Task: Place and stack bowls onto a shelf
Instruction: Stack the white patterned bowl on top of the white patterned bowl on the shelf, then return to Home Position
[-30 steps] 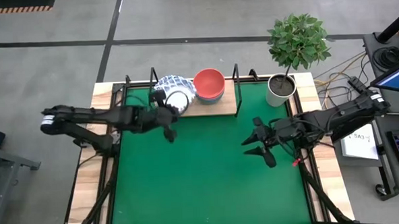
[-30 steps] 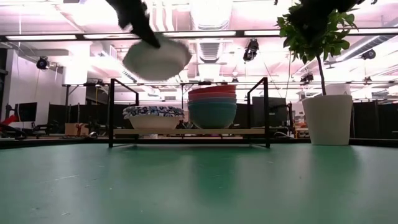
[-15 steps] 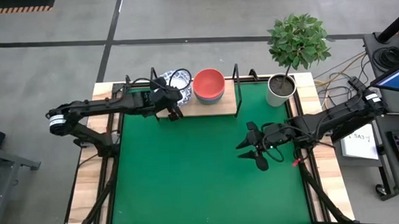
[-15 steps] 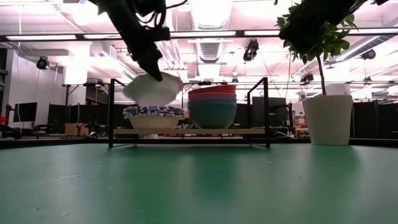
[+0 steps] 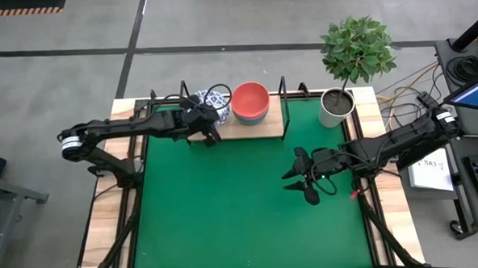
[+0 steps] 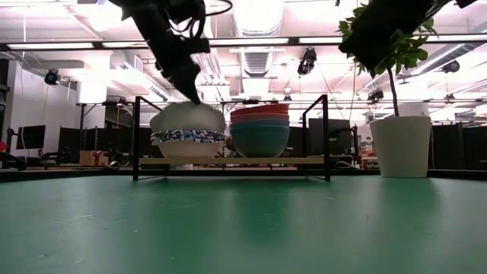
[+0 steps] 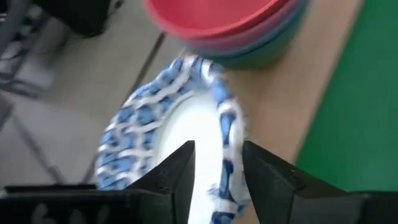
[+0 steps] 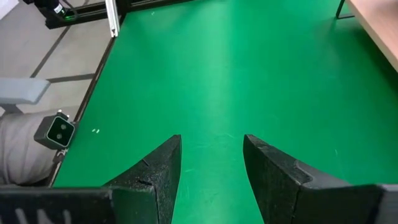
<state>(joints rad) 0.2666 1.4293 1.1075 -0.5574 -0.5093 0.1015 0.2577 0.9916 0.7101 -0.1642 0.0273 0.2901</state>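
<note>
The shelf [image 5: 239, 131] stands at the mat's far edge. On its left end lies a blue-and-white patterned bowl [image 6: 188, 138], and a white bowl [image 6: 188, 119] rests on top of it. Beside them is a stack of bowls with a red one on top [image 5: 250, 101]. My left gripper [image 7: 217, 152] is open and reaches down over the top bowl, with one finger on each side of its patterned rim [image 7: 229, 127]. My right gripper [image 5: 293, 178] hovers open over the mat's right half, with nothing between its fingers [image 8: 211, 146]. My left gripper comes at the top bowl slanting down from the table's left. Its fingers [image 7: 177, 171] straddle the near part of the rim, one inside the bowl and one outside. I cannot tell whether they touch it. The bowl rests on the bowl under it.
A white plant pot [image 5: 335, 105] with a leafy plant stands at the mat's far right corner, right of the shelf. The shelf's black wire posts [image 6: 325, 137] rise at its ends. The green mat [image 5: 242, 206] lies bare in front of the shelf.
My left gripper has carried the white bowl a short way toward the far edge. It has then come down, and the bowl, which was held tilted above the shelf, now rests on the patterned bowl. My right gripper has drifted a little toward the table's left.
</note>
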